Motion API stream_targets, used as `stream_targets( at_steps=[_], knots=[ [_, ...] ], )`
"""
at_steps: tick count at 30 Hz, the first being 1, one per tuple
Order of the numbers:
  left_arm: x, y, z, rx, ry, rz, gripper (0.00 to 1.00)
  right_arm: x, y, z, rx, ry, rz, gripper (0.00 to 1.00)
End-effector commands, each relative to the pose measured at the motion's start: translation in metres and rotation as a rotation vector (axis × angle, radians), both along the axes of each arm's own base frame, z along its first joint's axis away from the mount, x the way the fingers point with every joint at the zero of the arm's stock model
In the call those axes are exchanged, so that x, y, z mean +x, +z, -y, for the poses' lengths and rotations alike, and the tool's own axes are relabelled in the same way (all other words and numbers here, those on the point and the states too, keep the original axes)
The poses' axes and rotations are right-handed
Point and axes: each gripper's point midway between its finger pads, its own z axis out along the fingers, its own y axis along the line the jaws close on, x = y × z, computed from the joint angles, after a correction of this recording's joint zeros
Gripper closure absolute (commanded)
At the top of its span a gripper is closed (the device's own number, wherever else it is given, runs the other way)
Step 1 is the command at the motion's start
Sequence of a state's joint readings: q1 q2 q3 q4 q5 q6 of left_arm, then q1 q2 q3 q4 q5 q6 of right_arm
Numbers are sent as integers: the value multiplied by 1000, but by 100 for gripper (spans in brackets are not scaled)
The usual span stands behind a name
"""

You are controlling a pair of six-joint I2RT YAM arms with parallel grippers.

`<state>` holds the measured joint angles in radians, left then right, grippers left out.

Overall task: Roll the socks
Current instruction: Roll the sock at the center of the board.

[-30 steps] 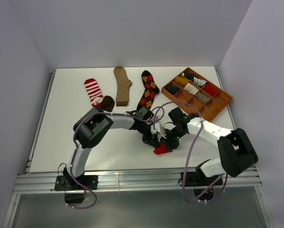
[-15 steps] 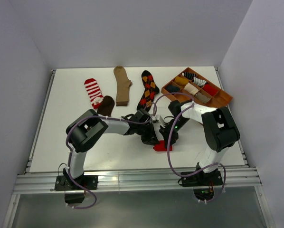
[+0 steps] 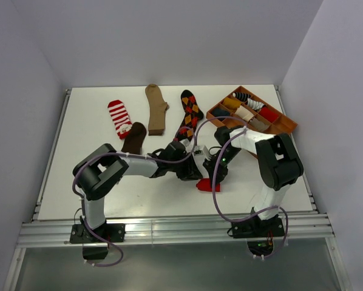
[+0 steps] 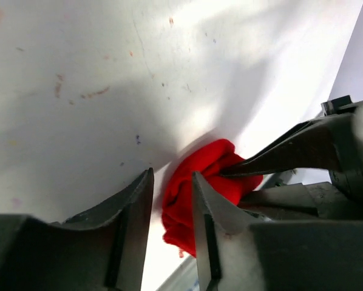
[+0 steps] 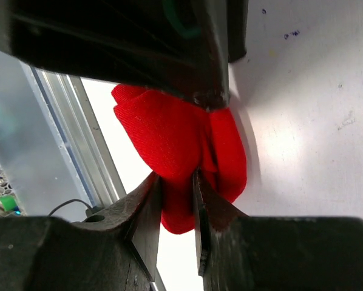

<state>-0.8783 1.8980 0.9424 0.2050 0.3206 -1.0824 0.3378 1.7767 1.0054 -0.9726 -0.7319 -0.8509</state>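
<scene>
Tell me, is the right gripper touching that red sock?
Touching. The right wrist view shows the right gripper pinching the red sock between its fingers.

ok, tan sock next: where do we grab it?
On the tan sock, pinch the near end, jaws coming straight down. It lies flat on the table, lengthwise near to far, so that end is closest and nothing stands up for a side approach.

Both arms fold inward, forearms low, grippers converging; left gripper (image 4: 172,177) points downward, jaws narrowly parted; right gripper (image 5: 176,180) has its jaws pinched on the red sock (image 5: 169,130).
</scene>
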Motion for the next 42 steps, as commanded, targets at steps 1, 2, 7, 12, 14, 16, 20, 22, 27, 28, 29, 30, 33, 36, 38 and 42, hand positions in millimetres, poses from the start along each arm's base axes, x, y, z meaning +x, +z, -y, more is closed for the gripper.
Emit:
stream_targets(
  at_steps=[1, 2, 7, 12, 14, 16, 20, 22, 27, 28, 29, 30, 33, 36, 38, 42],
  knots=[
    [16, -10, -20, 80, 40, 135, 61, 13, -21, 26, -153, 24, 48, 76],
    [16, -10, -21, 78, 40, 143, 60, 13, -21, 26, -154, 22, 48, 76],
    [15, -3, -29, 47, 34, 223, 54, 14, -22, 26, -160, 7, 42, 77],
    [11, 19, -27, -28, -7, 307, 50, 14, -22, 26, -170, -4, 29, 77],
    [7, 25, -26, -68, -22, 326, 50, 15, -22, 26, -171, -7, 29, 77],
    [3, 26, -26, -90, -44, 339, 49, 15, -22, 26, -173, -11, 30, 77],
    [-4, 29, -25, -145, -61, 353, 49, 15, -22, 25, -175, -14, 27, 78],
    [-8, 29, -26, -176, -62, 356, 50, 14, -22, 26, -176, -15, 24, 78],
    [-16, 45, -25, -268, -70, 386, 49, 14, -22, 26, -176, -14, 24, 78],
    [-18, 49, -23, -284, -82, 397, 49, 14, -22, 26, -177, -15, 23, 78],
    [-19, 52, -21, -290, -91, 405, 49, 14, -22, 26, -177, -16, 22, 78],
    [-19, 54, -19, -292, -102, 420, 49, 13, -22, 26, -178, -15, 21, 78],
    [-20, 57, -10, -279, -139, 445, 47, 15, -23, 26, -181, -18, 18, 78],
    [-27, 60, -1, -294, -193, 454, 45, 15, -23, 25, -183, -24, 14, 78],
    [-30, 59, 5, -293, -223, 454, 45, 14, -23, 26, -187, -26, 9, 78],
    [-36, 47, 9, -256, -274, 447, 45, 15, -23, 26, -187, -30, 1, 79]
  ],
)
